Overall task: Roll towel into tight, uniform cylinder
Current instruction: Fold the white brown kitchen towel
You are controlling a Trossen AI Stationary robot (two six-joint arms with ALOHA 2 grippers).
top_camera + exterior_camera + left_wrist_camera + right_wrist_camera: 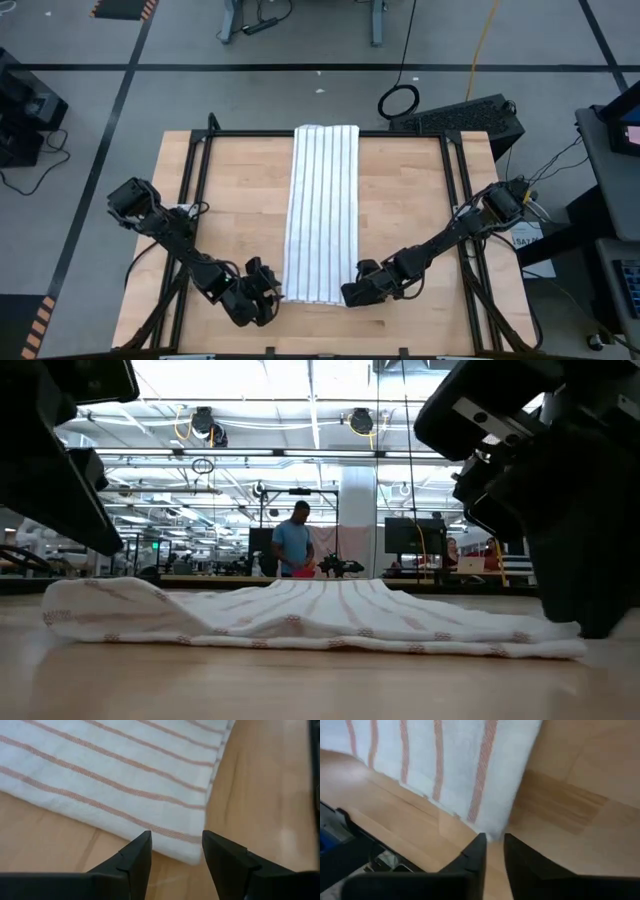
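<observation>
From the high view you see the towel (pixel 322 212), white with thin dark lengthwise stripes, lying flat as a long strip down the middle of the wooden worktop (pixel 410 190), from the upper edge of the frame's board almost to its lower edge. It is not rolled. The left claw (pixel 268 295) sits at the towel's lower left corner, its arm reaching in from the left side of the frame. The right claw (pixel 352 292) sits at the lower right corner, its arm angled in from the right.

In the low view the towel (pixel 320 620) stretches across the centre, its left end slightly puffed, its right end flat. Dark arm parts fill the upper left and right; a person stands far back in the room.

In the left wrist view the left claw (pixel 176 851) stands open, fingers well apart, with the towel's corner (pixel 120 780) just ahead of the gap and nothing gripped.

In the right wrist view the right claw (pixel 495 846) shows only a narrow gap between its fingers, at the edge of the towel (pixel 470 765); you cannot tell whether any cloth is pinched. No writing is readable.
</observation>
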